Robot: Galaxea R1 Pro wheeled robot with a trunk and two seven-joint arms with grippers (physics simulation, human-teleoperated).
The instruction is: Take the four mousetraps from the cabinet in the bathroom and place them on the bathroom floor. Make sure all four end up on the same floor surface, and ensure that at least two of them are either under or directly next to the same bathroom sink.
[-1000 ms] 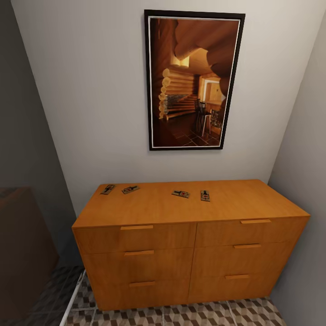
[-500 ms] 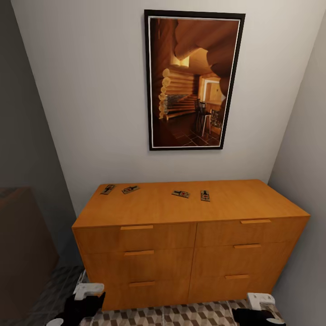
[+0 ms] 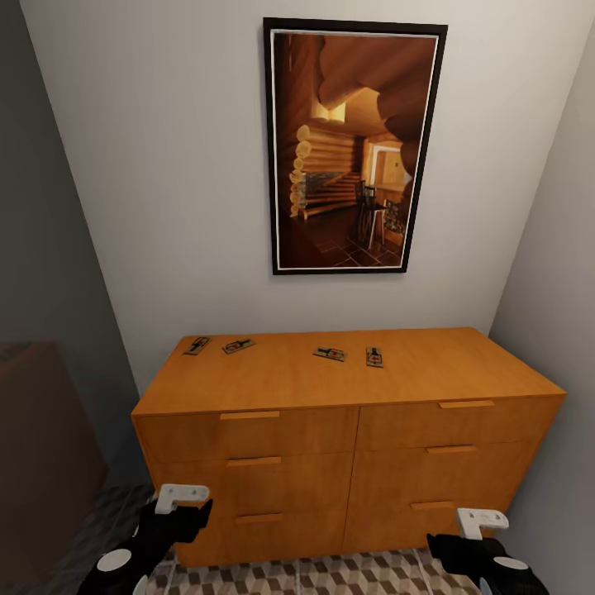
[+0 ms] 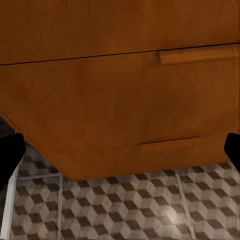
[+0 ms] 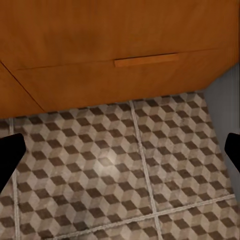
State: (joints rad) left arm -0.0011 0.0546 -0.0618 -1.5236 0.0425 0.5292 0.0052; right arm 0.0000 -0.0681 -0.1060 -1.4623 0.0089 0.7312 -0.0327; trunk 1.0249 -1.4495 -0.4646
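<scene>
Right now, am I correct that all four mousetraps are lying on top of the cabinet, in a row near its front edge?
Not quite. The head view shows the four mousetraps on top of the cabinet, but in a row near its back edge, by the wall, not its front.

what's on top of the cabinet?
Four mousetraps lie flat on the cabinet top, two left, two near centre. All six drawers are shut, so their contents are hidden.
</scene>
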